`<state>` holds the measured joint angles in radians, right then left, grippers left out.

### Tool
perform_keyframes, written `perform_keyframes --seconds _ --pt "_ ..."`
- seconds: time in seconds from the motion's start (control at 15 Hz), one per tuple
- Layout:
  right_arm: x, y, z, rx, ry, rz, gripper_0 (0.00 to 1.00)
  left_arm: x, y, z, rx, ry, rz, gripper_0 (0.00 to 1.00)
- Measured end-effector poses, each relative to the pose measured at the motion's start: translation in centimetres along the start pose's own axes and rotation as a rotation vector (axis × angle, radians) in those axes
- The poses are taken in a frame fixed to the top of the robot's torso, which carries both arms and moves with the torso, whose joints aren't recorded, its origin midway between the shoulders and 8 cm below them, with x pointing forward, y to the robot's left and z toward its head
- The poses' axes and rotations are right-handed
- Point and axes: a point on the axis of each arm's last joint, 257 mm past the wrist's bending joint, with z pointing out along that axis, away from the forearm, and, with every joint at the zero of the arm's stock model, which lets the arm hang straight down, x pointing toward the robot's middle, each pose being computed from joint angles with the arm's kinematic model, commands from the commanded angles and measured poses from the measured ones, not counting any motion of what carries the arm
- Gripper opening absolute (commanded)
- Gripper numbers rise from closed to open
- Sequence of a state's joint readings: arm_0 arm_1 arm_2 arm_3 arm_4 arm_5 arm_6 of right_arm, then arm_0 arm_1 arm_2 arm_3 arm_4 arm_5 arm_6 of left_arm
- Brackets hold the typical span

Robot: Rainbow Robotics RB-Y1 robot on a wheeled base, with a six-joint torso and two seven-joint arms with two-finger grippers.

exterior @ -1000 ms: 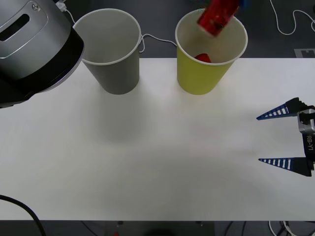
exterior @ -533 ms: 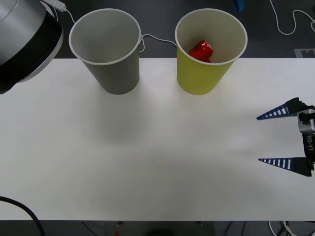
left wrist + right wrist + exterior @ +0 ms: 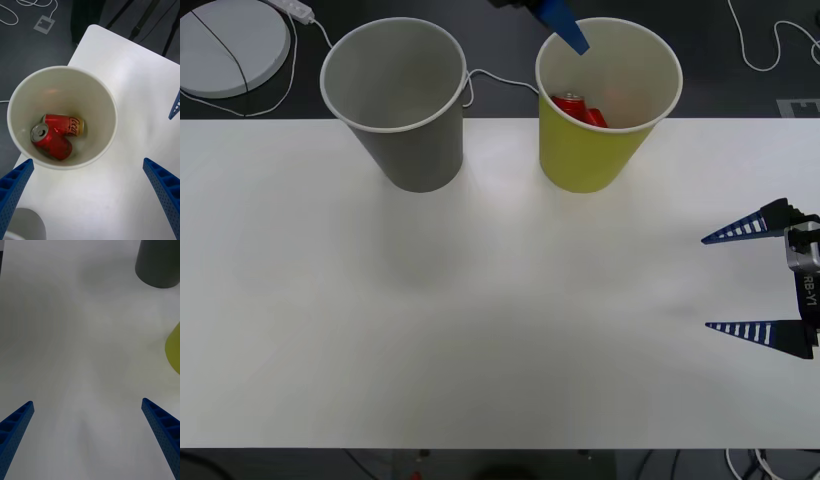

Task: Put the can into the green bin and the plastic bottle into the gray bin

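My left gripper (image 3: 90,198) is hanging open and empty above the green bin (image 3: 108,112), where two red cans (image 3: 56,137) are lying. My right gripper (image 3: 760,283) is waiting open. The gray bin (image 3: 415,160) seems unfilled; bottle step remaining.

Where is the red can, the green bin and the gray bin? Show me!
can (image 3: 56,144): left wrist view, on its red side.
green bin (image 3: 585,160): front view, on its yellow-green outer wall.
gray bin (image 3: 420,155): front view, on its gray outer wall.
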<state>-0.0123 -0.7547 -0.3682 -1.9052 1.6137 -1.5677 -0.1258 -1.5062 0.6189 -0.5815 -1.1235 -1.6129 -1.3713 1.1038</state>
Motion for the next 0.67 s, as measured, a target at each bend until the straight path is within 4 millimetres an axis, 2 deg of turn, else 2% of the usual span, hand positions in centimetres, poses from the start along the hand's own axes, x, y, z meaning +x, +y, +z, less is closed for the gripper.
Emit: perform_keyframes --seconds 0.47,0.67 --pt "0.0 0.0 0.0 0.000 0.000 0.000 1.00 11.8 2.0 -6.8 -0.033 -0.009 0.072 1.00" --pt "0.0 0.0 0.0 0.000 0.000 0.000 1.00 15.4 3.1 -9.2 -0.055 -0.066 0.098 1.00"
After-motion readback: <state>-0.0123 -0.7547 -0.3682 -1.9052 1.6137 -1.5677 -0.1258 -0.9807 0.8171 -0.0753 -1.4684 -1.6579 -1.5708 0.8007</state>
